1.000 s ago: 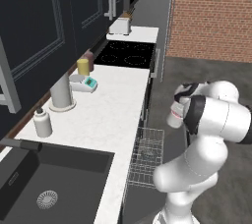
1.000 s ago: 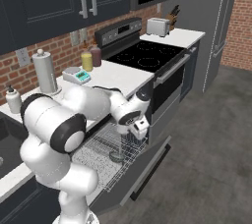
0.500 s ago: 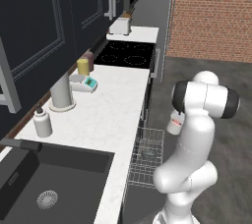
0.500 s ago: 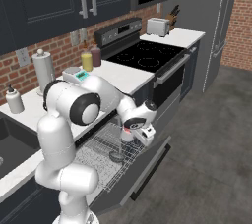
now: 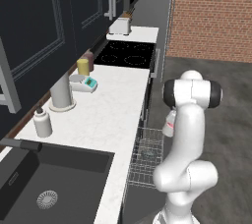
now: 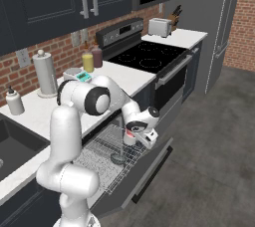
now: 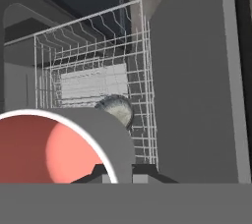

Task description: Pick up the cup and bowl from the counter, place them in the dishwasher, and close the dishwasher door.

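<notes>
The cup (image 7: 64,149) was seen held at the gripper (image 6: 135,132), above the pulled-out wire rack (image 6: 107,149) of the dishwasher, with the jaws clamped on its side wall; in the hand view its salmon-red mouth was turned toward the camera, so the cup was judged to be carried tilted or on its side. It was judged a light, rigid, smooth-walled thing, likely to slip if the grip were loosened early, and best held across its short cylindrical wall, as appeared to be done. The bowl (image 7: 116,110) was seen already lying in the rack, a dark round shape among the wires; in the right base view it (image 6: 118,158) was made out below the cup. The dishwasher door (image 6: 149,171) was shown let down and open. From the left base view the cup (image 5: 169,124) was largely covered by the white arm, and only a pale sliver with a red edge could be told. The fingertips themselves were visible on either side of the cup's wall in the hand view, and whether the bowl sat upright or leaned against the wires could not be told.
</notes>
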Robot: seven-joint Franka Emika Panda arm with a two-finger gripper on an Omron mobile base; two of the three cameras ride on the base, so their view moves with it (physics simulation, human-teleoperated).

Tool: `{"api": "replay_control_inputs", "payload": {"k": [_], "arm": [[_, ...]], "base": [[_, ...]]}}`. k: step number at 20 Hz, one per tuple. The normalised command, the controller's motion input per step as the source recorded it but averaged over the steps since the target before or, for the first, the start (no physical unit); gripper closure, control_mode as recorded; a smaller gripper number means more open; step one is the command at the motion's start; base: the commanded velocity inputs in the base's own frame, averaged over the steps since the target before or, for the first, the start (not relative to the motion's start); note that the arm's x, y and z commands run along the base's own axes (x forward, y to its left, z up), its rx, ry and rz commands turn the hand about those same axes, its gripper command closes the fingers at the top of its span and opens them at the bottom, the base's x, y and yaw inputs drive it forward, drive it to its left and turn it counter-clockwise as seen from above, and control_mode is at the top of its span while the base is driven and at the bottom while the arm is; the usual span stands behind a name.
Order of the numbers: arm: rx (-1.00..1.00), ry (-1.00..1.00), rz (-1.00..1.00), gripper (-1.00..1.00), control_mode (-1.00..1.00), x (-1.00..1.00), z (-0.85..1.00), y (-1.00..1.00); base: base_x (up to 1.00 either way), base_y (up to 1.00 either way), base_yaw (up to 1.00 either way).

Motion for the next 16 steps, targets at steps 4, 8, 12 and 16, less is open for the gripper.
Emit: {"api": "replay_control_inputs", "payload": {"k": [4,8,12,16], "arm": [[0.01,0.00,0.11,1.00,-1.00,0.56,-0.34,0.00],[0.01,0.00,0.10,1.00,-1.00,0.57,-0.47,0.00],[0.00,-0.02,0.08,1.00,-1.00,0.56,-0.52,0.00],[0.02,-0.18,0.10,1.00,-1.00,0.36,-0.71,0.00]], "base": [[0.00,0.00,0.00],[0.00,0.00,0.00],[0.00,0.00,0.00],[0.00,0.00,0.00]]}}
